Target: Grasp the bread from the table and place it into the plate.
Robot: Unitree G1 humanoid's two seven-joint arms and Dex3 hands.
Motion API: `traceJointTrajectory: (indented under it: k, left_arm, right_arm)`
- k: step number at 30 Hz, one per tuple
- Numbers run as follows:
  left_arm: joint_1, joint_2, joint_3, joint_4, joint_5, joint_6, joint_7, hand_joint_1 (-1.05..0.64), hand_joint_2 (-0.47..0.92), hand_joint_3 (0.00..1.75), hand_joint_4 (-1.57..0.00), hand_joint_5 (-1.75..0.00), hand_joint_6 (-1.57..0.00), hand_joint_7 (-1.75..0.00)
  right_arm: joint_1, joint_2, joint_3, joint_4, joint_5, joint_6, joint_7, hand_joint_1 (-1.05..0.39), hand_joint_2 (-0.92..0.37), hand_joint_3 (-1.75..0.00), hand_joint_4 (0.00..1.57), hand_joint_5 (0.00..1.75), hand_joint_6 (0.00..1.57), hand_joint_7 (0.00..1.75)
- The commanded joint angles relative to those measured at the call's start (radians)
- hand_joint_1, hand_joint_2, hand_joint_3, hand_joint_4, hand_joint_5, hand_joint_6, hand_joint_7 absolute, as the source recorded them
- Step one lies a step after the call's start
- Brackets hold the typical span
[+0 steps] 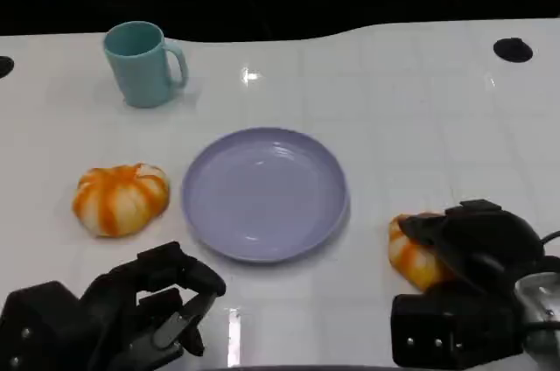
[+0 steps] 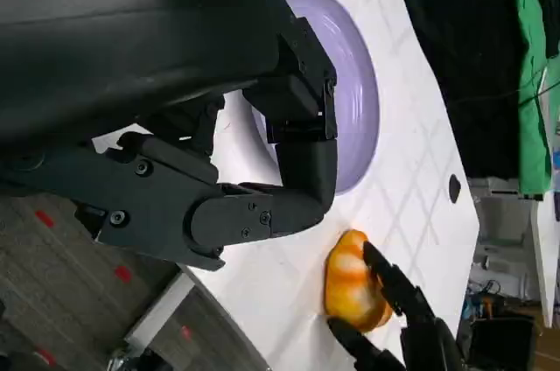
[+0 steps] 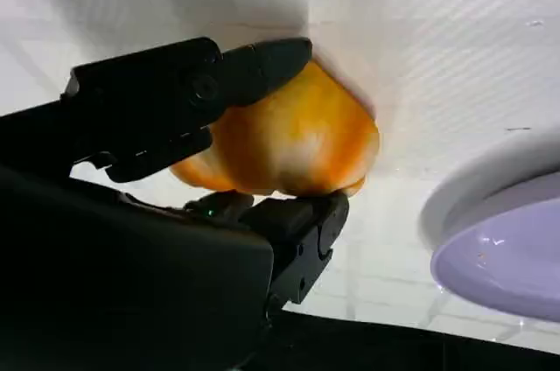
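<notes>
The right hand sits at the near right of the white table, its black fingers open around an orange-and-white bread roll. In the right wrist view the roll lies between open fingers on one side and the thumb on the other, not yet pinched, and it lies close against the table top; whether it still touches the surface I cannot tell. The roll lies just right of the lilac plate, apart from its rim, and nothing lies in the plate. In the left wrist view the same roll shows beyond the plate, with the right hand's fingers open on either side of it. The left hand rests at the near left, holding nothing, its fingers curled loosely inward. A second orange-and-white roll lies on the table left of the plate, near but not touching it. A teal mug stands upright at the far left, its handle toward the right, well apart from the plate.
</notes>
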Motion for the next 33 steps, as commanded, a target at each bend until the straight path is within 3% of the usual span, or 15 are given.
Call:
traceJointTrajectory:
  k: [1,3,4,5,6,7,8,9,10,12,23,33]
  left_arm:
    - [0.01,0.005,0.005,-0.015,0.001,0.002,0.011,-0.44,0.92,0.45,-0.67,-1.75,-0.68,-1.25]
    - [0.011,0.003,0.006,-0.017,-0.001,0.003,0.011,-0.44,0.92,0.45,-0.67,-1.75,-0.68,-1.25]
    - [0.011,0.003,0.006,-0.018,-0.002,0.005,0.011,-0.44,0.92,0.45,-0.68,-1.75,-0.68,-1.25]
    - [0.011,0.002,0.007,-0.02,-0.004,0.008,0.012,-0.44,0.92,0.45,-0.68,-1.75,-0.68,-1.25]
    - [0.011,0.002,0.007,-0.022,-0.004,0.012,0.012,-0.44,0.92,0.45,-0.68,-1.75,-0.68,-1.25]
    - [0.011,0.001,0.008,-0.025,-0.006,0.018,0.013,-0.43,0.92,0.45,-0.68,-1.75,-0.68,-1.25]
    - [0.011,0.001,0.008,-0.027,-0.006,0.02,0.014,-0.43,0.92,0.46,-0.68,-1.75,-0.68,-1.25]
    - [0.011,0.0,0.008,-0.027,-0.006,0.02,0.014,-0.43,0.92,0.46,-0.68,-1.75,-0.68,-1.25]
    - [0.01,-0.001,0.008,-0.025,-0.005,0.017,0.013,-0.43,0.92,0.46,-0.68,-1.75,-0.68,-1.25]
    - [0.011,-0.002,0.007,-0.022,-0.001,0.011,0.012,-0.43,0.92,0.46,-0.68,-1.75,-0.68,-1.26]
    - [0.004,-0.011,0.001,-0.027,0.009,0.026,0.024,-0.42,0.92,0.47,-0.68,-1.75,-0.67,-1.27]
    - [0.0,-0.009,-0.005,-0.02,0.015,0.014,0.023,-0.41,0.91,0.49,-0.69,-1.75,-0.66,-1.29]
  right_arm:
    - [-0.026,0.034,-0.019,0.109,0.076,-0.032,-0.127,-0.46,-0.9,-0.02,0.39,0.33,0.52,0.04]
    - [-0.025,0.057,-0.05,0.151,0.142,-0.101,-0.244,-0.36,-0.88,-0.01,0.61,0.41,0.65,0.09]
    - [-0.027,0.061,-0.061,0.174,0.168,-0.149,-0.308,-0.24,-0.89,-0.01,0.74,0.77,0.82,0.16]
    - [-0.032,0.061,-0.069,0.195,0.191,-0.198,-0.361,-0.18,-0.9,-0.03,0.77,1.09,0.91,0.23]
    - [-0.039,0.058,-0.074,0.219,0.213,-0.254,-0.41,-0.13,-0.88,-0.15,0.81,1.4,0.98,0.39]
    - [-0.047,0.053,-0.078,0.236,0.231,-0.296,-0.438,-0.08,-0.66,-0.67,0.93,1.6,1.0,0.8]
    - [-0.054,0.049,-0.08,0.251,0.245,-0.33,-0.458,-0.07,-0.53,-0.97,0.97,1.67,0.99,1.03]
    - [-0.062,0.045,-0.081,0.263,0.252,-0.356,-0.473,-0.07,-0.45,-1.15,0.99,1.71,0.95,1.24]
    - [-0.069,0.042,-0.08,0.272,0.255,-0.372,-0.485,-0.07,-0.39,-1.25,0.97,1.73,0.87,1.47]
    - [-0.079,0.04,-0.079,0.278,0.255,-0.388,-0.499,-0.08,-0.34,-1.3,0.95,1.74,0.78,1.67]
    - [-0.108,0.044,-0.09,0.216,0.292,-0.428,-0.484,-0.07,-0.32,-1.31,0.96,1.75,0.72,1.74]
    - [-0.195,0.127,-0.081,0.237,0.418,-0.473,-0.412,-0.04,-0.33,-1.31,0.98,1.75,0.72,1.75]
